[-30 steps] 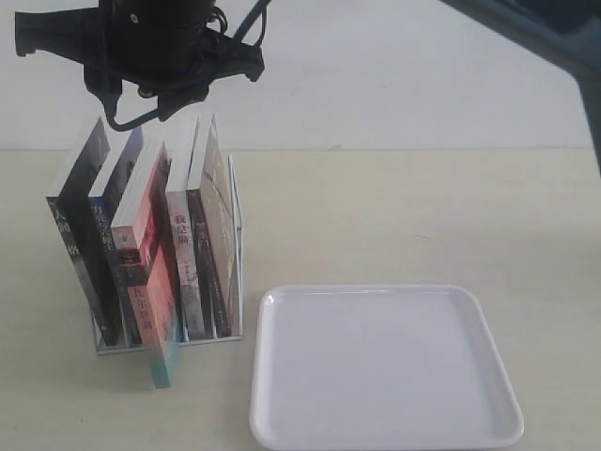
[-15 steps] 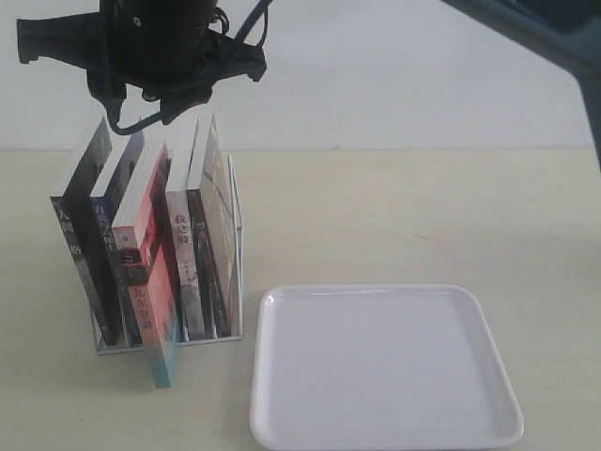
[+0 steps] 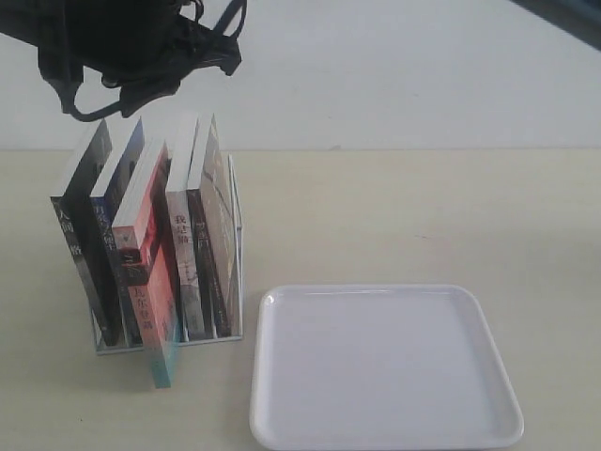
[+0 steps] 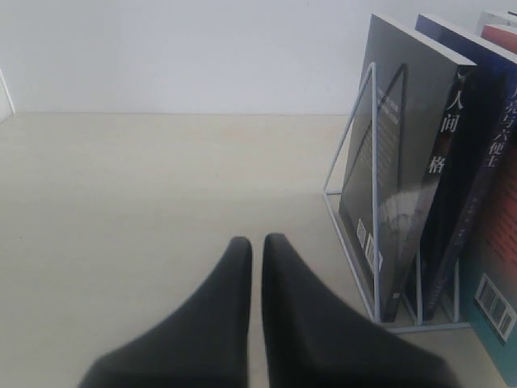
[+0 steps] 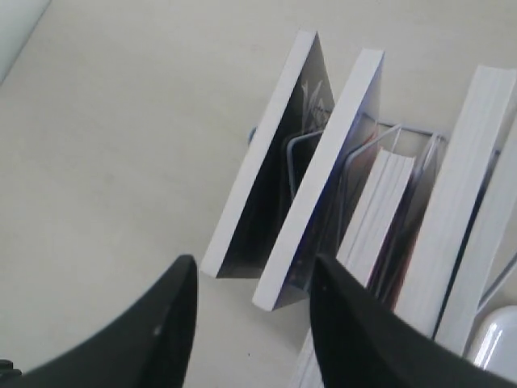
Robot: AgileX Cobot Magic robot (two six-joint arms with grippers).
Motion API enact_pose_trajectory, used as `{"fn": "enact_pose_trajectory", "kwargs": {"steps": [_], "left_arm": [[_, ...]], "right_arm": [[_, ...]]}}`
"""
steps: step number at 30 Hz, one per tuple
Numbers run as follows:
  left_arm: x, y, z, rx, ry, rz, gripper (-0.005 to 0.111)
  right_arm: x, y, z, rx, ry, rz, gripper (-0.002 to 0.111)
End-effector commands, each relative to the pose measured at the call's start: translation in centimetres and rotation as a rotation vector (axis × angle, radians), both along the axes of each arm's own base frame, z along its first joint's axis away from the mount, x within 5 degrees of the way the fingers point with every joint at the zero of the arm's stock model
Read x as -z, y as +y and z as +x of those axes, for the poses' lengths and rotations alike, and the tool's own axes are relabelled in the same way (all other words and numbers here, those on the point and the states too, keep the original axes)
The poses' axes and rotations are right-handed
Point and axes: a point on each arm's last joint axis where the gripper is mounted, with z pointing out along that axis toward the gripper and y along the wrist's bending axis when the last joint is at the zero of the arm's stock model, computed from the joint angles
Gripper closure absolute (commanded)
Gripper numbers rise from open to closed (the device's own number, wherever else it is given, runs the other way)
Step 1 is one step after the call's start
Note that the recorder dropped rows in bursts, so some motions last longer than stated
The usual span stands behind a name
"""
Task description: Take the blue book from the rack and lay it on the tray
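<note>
The blue book [image 3: 116, 222] stands second from the left in the white wire rack [image 3: 235, 218], its dark spine facing forward. My right gripper [image 3: 113, 80] reaches across and hangs open above the rack's left end. In the right wrist view its open jaws [image 5: 252, 267] frame the top corners of the black-grey book [image 5: 258, 162] and the blue book [image 5: 323, 178], touching neither. My left gripper [image 4: 257, 242] is shut and empty, low over the table beside the rack [image 4: 373, 162], with the blue book [image 4: 477, 153] behind the black-grey one. The white tray [image 3: 376, 291] lies empty at front right.
A black-grey book [image 3: 83, 235] fills the leftmost slot. A pink-red book with a teal bottom [image 3: 150, 282] leans out of the rack's front. Two more books [image 3: 202, 235] stand in the right slots. The right arm crosses the top of the exterior view.
My right gripper has shifted left and slightly up over the rack's left end. The books, rack and tray have not moved.
</note>
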Motion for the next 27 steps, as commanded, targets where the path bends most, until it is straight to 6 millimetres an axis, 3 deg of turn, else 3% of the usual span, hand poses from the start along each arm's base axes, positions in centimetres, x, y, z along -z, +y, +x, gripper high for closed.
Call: {"fn": "enact_pose_trajectory", "kwargs": {"steps": [1,13,27], "left_arm": [[0.0,0.0,0.0,-0.001,-0.007,-0.001,0.103],[0.0,0.0,0.0,-0.001,-0.007,-0.001,0.103],[0.0,0.0,0.0,-0.001,-0.007,-0.001,0.103]], "right_arm": [[-0.9,0.0,0.2,0.012,-0.043,0.051,0.065],[2.9,2.1,1.7,0.014,-0.027,0.045,0.065],[5.8,2.9,2.7,0.039,-0.004,-0.018,0.065]]}}
